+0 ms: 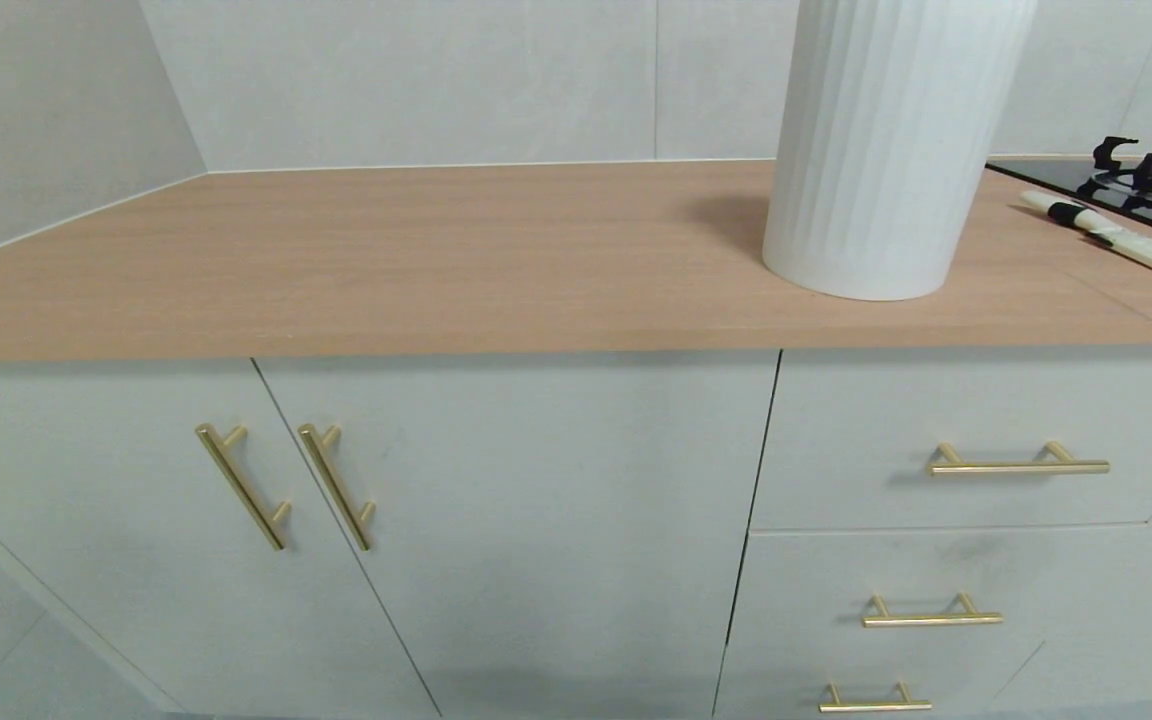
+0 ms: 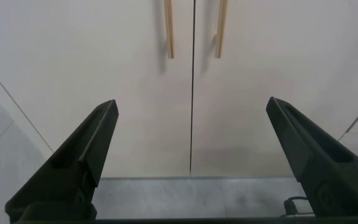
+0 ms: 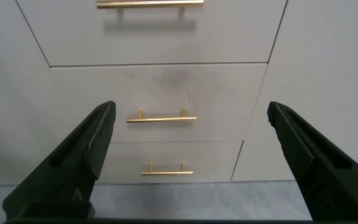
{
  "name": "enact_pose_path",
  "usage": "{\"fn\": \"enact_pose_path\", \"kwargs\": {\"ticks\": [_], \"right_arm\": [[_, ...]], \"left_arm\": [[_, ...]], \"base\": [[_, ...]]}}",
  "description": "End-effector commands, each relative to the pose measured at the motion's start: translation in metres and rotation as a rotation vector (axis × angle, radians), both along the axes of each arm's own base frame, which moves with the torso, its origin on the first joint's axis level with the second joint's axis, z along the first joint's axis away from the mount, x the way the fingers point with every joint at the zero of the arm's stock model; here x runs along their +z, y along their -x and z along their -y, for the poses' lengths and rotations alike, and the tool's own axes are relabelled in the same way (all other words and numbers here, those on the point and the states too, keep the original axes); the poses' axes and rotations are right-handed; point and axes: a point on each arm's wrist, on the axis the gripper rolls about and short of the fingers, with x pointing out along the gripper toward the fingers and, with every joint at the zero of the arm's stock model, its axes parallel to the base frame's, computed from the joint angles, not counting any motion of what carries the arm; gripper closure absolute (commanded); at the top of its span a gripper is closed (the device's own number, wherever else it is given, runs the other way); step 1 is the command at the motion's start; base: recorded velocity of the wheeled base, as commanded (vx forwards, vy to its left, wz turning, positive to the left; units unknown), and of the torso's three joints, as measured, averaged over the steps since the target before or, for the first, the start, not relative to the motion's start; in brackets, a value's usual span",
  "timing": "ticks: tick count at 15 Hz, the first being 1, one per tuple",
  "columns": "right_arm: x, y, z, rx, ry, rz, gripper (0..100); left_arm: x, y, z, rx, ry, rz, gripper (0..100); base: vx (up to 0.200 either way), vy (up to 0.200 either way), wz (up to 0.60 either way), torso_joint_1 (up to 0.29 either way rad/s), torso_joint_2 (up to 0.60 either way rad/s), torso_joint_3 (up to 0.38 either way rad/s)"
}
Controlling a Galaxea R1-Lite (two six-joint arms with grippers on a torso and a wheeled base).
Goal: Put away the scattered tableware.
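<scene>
A long white utensil with a black band (image 1: 1126,240) lies on the wooden countertop (image 1: 436,250) at the far right, beside the hob. A tall white ribbed container (image 1: 886,150) stands on the counter to its left. My left gripper (image 2: 191,104) is open and holds nothing; it faces the seam between two cabinet doors below the counter. My right gripper (image 3: 191,106) is also open with nothing in it, level with the middle drawer (image 3: 161,117) of the drawer stack.
A black gas hob (image 1: 1136,185) sits at the counter's back right. Under the counter are two doors with slanted gold handles (image 1: 241,485) (image 1: 336,485) and three shut drawers with gold bar handles (image 1: 1018,465) (image 1: 931,618) (image 1: 874,703). Tiled walls close off the back and left.
</scene>
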Motion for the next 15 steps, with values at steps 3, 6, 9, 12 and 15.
{"fn": "enact_pose_path", "kwargs": {"ticks": [3, 6, 9, 12, 15], "right_arm": [[0.0000, -0.0001, 0.0000, 0.000, 0.000, -0.002, 0], [0.0000, -0.0001, 0.0000, 0.000, 0.000, -0.002, 0], [0.0004, 0.0000, 0.0000, 0.000, 0.000, 0.000, 0], [0.0000, -0.0001, 0.0000, 0.000, 0.000, -0.002, 0], [0.0004, 0.0000, 0.0000, 0.000, 0.000, 0.000, 0]], "left_arm": [[0.0000, -0.0001, 0.0000, 0.000, 0.000, -0.001, 0], [0.0000, -0.0001, 0.0000, 0.000, 0.000, -0.001, 0], [0.0000, -0.0001, 0.0000, 0.000, 0.000, -0.001, 0], [0.0000, -0.0001, 0.0000, 0.000, 0.000, -0.001, 0], [0.0000, -0.0001, 0.0000, 0.000, 0.000, -0.001, 0]], "base": [[0.000, -0.200, 0.00, 0.001, 0.00, 0.006], [0.000, -0.200, 0.00, 0.001, 0.00, 0.001], [-0.133, -0.200, 0.00, 0.002, 0.00, 0.001], [-0.133, -0.133, 0.00, 0.003, 0.00, 0.000], [0.000, 0.000, 0.00, 0.000, 0.00, 0.000]]}}
